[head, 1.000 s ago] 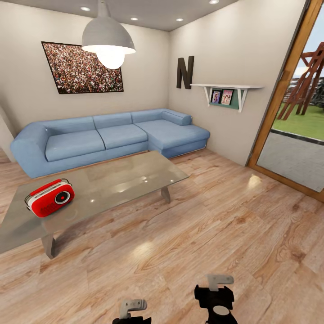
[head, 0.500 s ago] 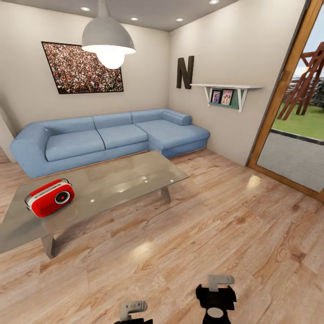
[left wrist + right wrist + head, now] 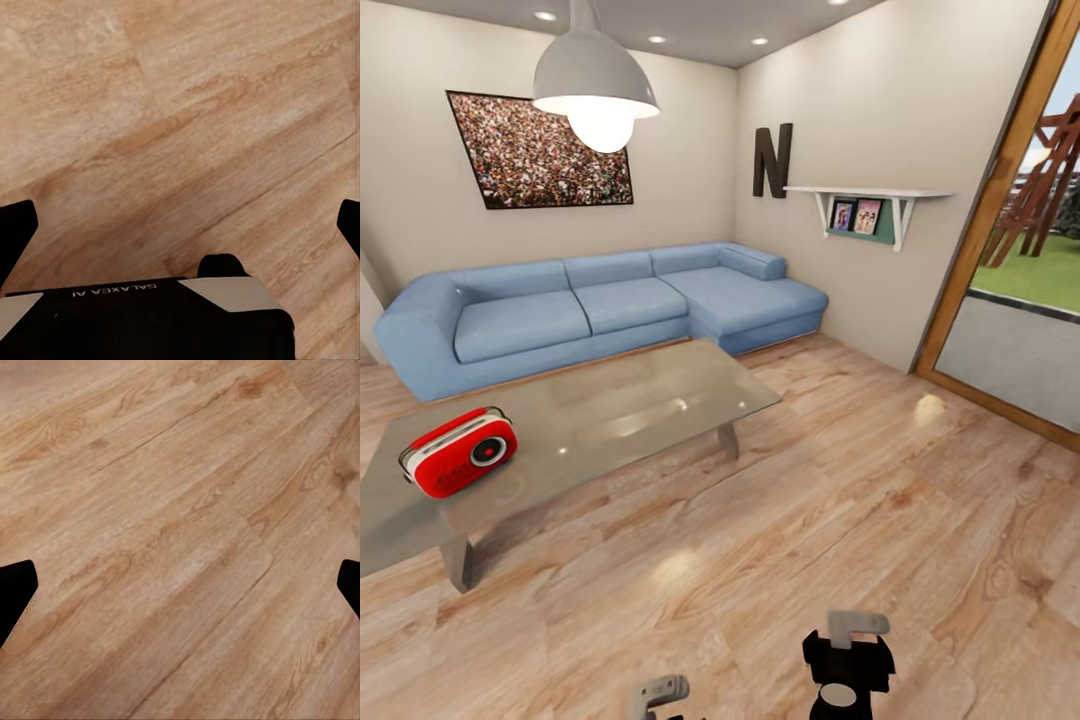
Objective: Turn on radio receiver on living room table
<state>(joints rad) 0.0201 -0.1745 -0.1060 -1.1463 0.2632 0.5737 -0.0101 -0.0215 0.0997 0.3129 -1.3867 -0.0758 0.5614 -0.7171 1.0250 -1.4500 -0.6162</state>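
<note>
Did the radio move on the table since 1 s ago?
No. The radio receiver sits at the same spot near the table's left end; both shifted together in the head view, so the camera moved.

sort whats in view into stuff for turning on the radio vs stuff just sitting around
For the job:
radio receiver
table

Just there:
sofa
crowd picture
pendant lamp
letter N
wall shelf

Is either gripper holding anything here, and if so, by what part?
Nothing is held. Both grippers' fingers stand apart over bare wood floor; the radio receiver sits untouched on the table.
</note>
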